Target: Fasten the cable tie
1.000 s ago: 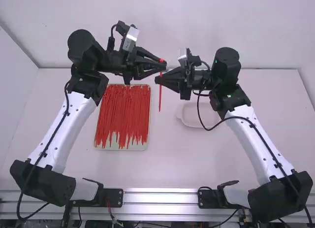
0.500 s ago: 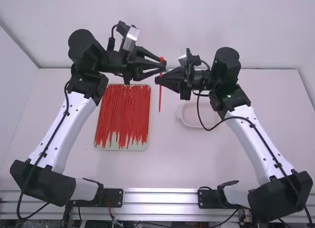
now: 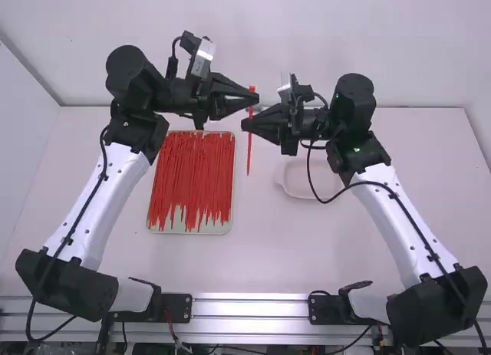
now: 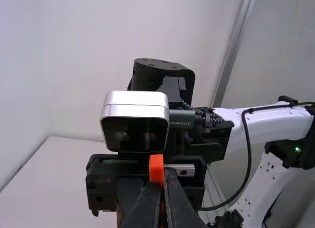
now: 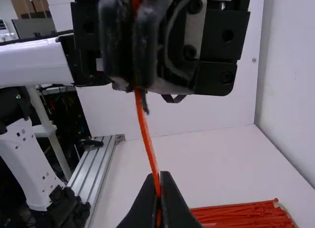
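Your two arms met in the air over the far middle of the tabletop [image 3: 261,240], with one red tie [image 3: 249,152] held between them. Your left arm [image 3: 115,179] reached in from the left, and its left jaws were clenched on the tie just below its head [image 4: 156,168], which stood up above the closed tips. Your right arm [image 3: 399,217] reached in from the right. Its right jaws were pinched on the strip [image 5: 145,124] a little lower, tip to tip with the left jaws. Below both grips the tie's tail hung straight down and free, ending between a tray [image 3: 189,231] and a dish [image 3: 301,188].

The tray lay on the tabletop left of the middle, below the left jaws. It was packed with spare ties [image 3: 192,175] lying side by side, running from near to far. The white dish lay just right of the hanging tail, under your right arm. A corner of the spare ties [image 5: 236,211] also showed in the right wrist view, beyond the closed right jaws.
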Robot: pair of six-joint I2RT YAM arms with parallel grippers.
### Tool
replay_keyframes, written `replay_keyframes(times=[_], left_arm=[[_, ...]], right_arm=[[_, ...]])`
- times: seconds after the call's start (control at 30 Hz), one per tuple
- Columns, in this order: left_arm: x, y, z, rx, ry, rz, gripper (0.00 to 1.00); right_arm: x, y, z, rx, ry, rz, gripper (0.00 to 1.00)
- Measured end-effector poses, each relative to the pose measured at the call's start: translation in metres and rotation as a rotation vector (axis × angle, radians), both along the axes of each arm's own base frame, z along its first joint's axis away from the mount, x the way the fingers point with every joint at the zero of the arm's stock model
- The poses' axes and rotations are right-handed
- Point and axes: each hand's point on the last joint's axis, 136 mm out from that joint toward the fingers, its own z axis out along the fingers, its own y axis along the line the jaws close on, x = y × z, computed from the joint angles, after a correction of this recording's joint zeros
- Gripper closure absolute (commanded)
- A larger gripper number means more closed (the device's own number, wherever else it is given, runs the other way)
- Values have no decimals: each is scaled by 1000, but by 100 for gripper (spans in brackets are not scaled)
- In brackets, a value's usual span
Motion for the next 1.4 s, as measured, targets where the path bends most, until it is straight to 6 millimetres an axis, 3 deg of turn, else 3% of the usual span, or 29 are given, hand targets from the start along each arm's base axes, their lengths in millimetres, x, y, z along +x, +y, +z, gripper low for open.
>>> replay_keyframes(times=[0.17, 0.33, 0.47, 0.5, 0.53, 0.9, 1.1, 1.4], left_arm=[[5, 11, 11, -22, -50, 35, 98], [10, 27, 23, -46, -79, 79, 98], [14, 33, 25, -53, -39, 98, 98], [14, 33, 25, -52, -28, 98, 98], [15, 33, 24, -52, -11, 98, 98], [56, 54, 11, -77, 166, 280, 98], [69, 58, 8, -89, 181, 324, 98], [119, 67, -27, -95, 289, 409, 98]], right_arm=[[-4, 0, -2, -4, 1, 21, 53], [-6, 0, -9, -21, 19, 35, 45], [-8, -1, -13, -29, 19, 42, 33], [-8, -1, -14, -30, 23, 43, 21], [-8, -1, -14, -31, 23, 42, 1], [7, -5, -16, -39, 2, -36, 1], [15, -6, -29, -78, -26, -87, 1], [19, -7, -36, -112, -282, -101, 1]])
